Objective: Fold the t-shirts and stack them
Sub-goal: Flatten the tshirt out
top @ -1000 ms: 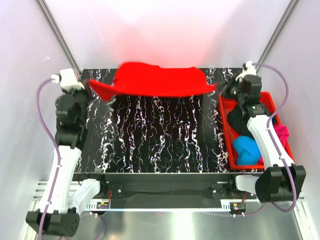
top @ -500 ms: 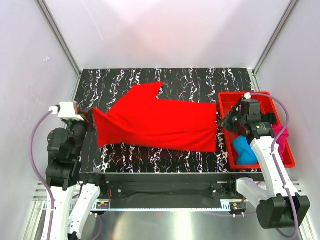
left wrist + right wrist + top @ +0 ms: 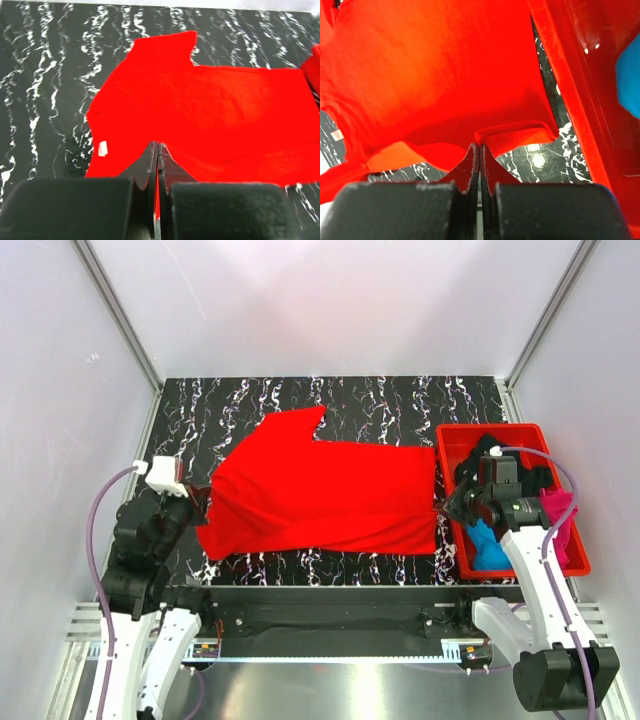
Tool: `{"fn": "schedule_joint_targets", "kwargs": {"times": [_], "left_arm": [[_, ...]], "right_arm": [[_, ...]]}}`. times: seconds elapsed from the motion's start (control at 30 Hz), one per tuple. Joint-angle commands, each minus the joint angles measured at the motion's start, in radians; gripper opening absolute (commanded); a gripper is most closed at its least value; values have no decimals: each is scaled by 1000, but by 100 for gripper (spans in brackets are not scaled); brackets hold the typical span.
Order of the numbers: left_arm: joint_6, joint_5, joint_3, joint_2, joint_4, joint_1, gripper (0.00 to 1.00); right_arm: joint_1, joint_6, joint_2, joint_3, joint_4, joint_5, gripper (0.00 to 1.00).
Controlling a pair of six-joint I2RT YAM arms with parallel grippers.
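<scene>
The black marbled table (image 3: 250,405) carries the red t-shirt (image 3: 320,495), spread flat at centre. The left gripper (image 3: 203,502) pinches its edge at 9 o'clock and the right gripper (image 3: 447,504) at 3 o'clock. You can judge that these opposed grips tension the cloth for folding. The other t-shirts (image 3: 488,545) lie in the red bin (image 3: 520,570).

Two white-and-black arms reach forward from the near edge, both bent at the elbow. The left gripper (image 3: 200,502) sits low and points right, jaws pressed together on one edge of the red t-shirt (image 3: 320,490). The right gripper (image 3: 447,502) points left, jaws likewise pinched on the opposite edge.
</scene>
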Motion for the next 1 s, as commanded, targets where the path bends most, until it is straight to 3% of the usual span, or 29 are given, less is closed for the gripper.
{"fn": "schedule_joint_targets", "kwargs": {"times": [0.0,0.07,0.2,0.27,0.33,0.43,0.53,0.77,0.97], "left_arm": [[-43,-134,49,112,106,-3,0],[-72,-280,109,199,158,-2,0],[-60,-259,300,431,437,-2,0],[-31,-266,505,589,462,0,0],[8,-294,712,675,463,0,0],[46,-306,872,753,450,0,0],[61,-303,988,741,431,-2,0],[19,-265,977,498,405,-2,0],[2,-211,1054,335,203,-2,0]], "right_arm": [[1,54,25,11,146,-18,0],[-1,98,95,77,284,-2,0],[-1,137,325,338,491,-8,0],[1,123,471,575,551,-40,0],[-1,86,554,837,536,-62,0],[-1,48,663,1147,423,-54,0],[1,-15,682,1298,343,-62,0],[-1,-67,362,1164,309,-114,0],[-1,-83,124,1133,176,-133,0]]}}
